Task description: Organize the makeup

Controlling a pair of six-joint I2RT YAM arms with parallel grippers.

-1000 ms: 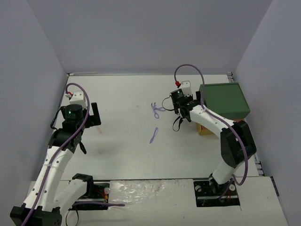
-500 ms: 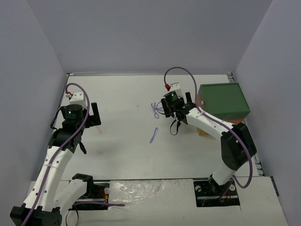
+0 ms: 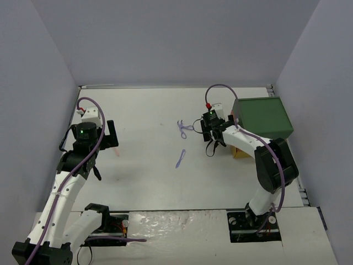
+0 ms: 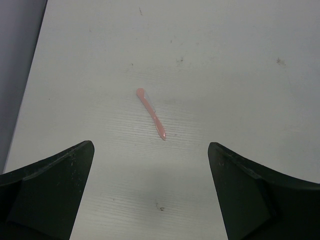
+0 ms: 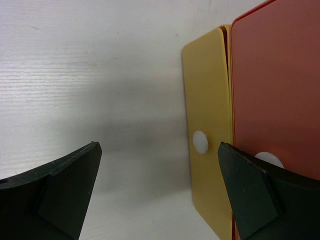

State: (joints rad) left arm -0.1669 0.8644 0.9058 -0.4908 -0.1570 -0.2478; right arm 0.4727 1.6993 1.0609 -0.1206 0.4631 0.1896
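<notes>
A pink stick (image 4: 151,114) lies flat on the white table just ahead of my left gripper (image 4: 150,146), which is open and empty above it. The overhead view puts the pink stick (image 3: 117,152) right beside the left gripper (image 3: 112,138). Two lilac thin tools (image 3: 183,128) (image 3: 180,159) lie mid-table. My right gripper (image 3: 215,141) hangs open and empty between them and the box. In the right wrist view the right gripper (image 5: 159,146) faces bare table, with the box's yellow layer (image 5: 207,115) close to its right finger.
The big green-topped box (image 3: 262,117) stands at the right. Its yellow and red layers (image 5: 275,90) stick out toward my right gripper, each with a white knob (image 5: 200,141). Grey walls enclose the table on three sides.
My right arm swung left toward the lilac tools, then came back right beside the box. The left arm has not moved. Both grippers stayed open.
</notes>
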